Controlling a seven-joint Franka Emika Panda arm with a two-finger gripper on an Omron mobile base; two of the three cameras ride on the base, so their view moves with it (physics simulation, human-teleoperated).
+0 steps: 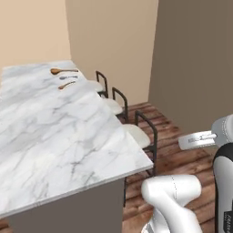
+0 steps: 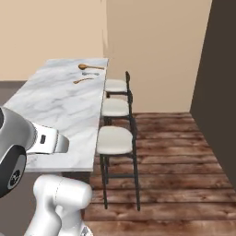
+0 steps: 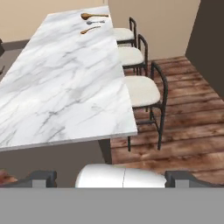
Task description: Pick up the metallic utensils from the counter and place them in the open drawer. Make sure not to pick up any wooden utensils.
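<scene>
Counter (image 1: 54, 136): stretching long and bare over most of its marble top, leaving wide room for passing above.
Far end: carrying a tight cluster, the large wooden spoon (image 1: 63, 71), the silver-grey spoon (image 1: 67, 78) and the small wooden spoon (image 1: 66, 85) (lying just beside one another, narrowing the gaps between).
Stools (image 2: 115, 139): lining the counter's long side, three in a row, dark backrests (image 3: 162, 83) rising near the edge.
Floor (image 2: 184, 152): lying open beyond the stools.

Even, soft rendered light — slightly blurry, faint shadows.
</scene>
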